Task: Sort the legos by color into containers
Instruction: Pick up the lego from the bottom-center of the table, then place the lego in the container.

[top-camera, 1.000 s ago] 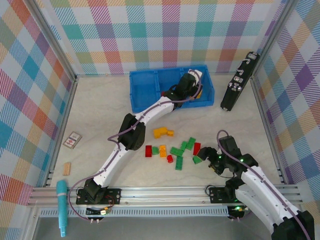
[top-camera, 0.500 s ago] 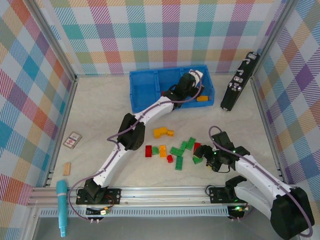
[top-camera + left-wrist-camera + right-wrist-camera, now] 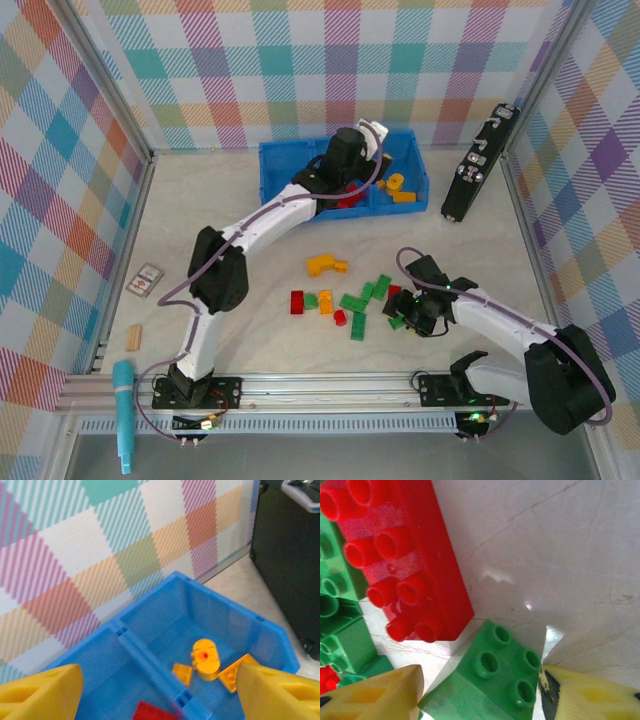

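Observation:
The blue tray [image 3: 290, 185] stands at the back, with three compartments side by side. The right compartment [image 3: 220, 615] holds yellow-orange legos [image 3: 205, 659], and a red lego [image 3: 150, 712] lies in the middle one. My left gripper [image 3: 362, 138] hovers over the tray, open, with nothing between its fingers. Loose red, green and orange legos [image 3: 340, 300] are scattered mid-table. At their right end my right gripper [image 3: 480, 682] is down on the table. Both its fingers straddle a small green lego [image 3: 495, 680], and a long red lego [image 3: 395, 565] lies just beyond it.
A long black device [image 3: 475, 170] leans at the back right, close to the tray's right end. A small card box [image 3: 147, 280] and a tan wooden block [image 3: 133, 337] lie at the left. A teal tool [image 3: 125, 415] rests by the front rail.
My left gripper opened, dropped a yellow-orange piece into the right compartment and swung left and up. My right gripper came down onto the green lego and is closing on it.

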